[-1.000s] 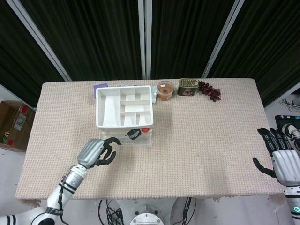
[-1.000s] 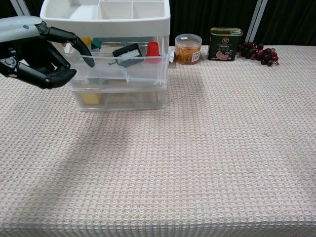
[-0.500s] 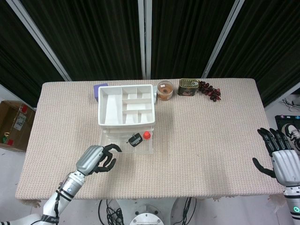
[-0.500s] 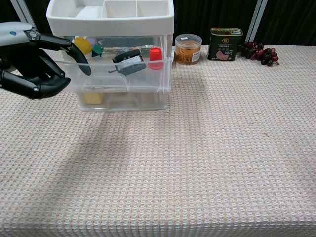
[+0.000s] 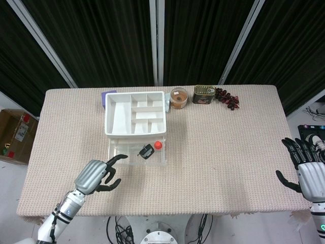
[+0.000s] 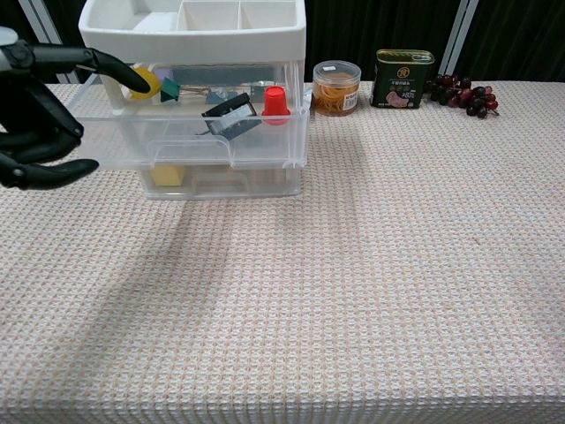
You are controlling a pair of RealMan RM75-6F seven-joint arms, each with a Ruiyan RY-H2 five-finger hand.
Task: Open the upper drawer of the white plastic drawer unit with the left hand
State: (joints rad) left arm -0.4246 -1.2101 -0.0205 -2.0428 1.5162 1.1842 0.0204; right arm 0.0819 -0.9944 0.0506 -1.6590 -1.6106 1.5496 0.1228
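Observation:
The white plastic drawer unit [image 5: 134, 113] [image 6: 192, 22] stands at the back left of the table, with an open divided tray on top. Its clear upper drawer [image 5: 137, 153] [image 6: 199, 141] is pulled well out toward me and holds a black item [image 6: 231, 113], a red cap [image 6: 274, 100] and a yellow piece [image 6: 146, 81]. My left hand [image 5: 96, 175] [image 6: 35, 115] is at the drawer's front left corner. One finger is raised above the front rim and the others are spread below it. My right hand [image 5: 307, 170] hovers open at the table's right edge.
The lower drawer [image 6: 216, 179] is closed. Behind the unit on the right stand a small jar [image 6: 335, 87], a tin can [image 6: 403, 79] and a bunch of dark grapes [image 6: 463, 93]. A purple object [image 5: 108, 95] lies behind the unit. A cardboard box [image 5: 12, 134] sits on the floor at the left.
The upper drawer has slid further out toward me as my left hand drew back. Its lower fingers have spread. The right hand has barely moved.

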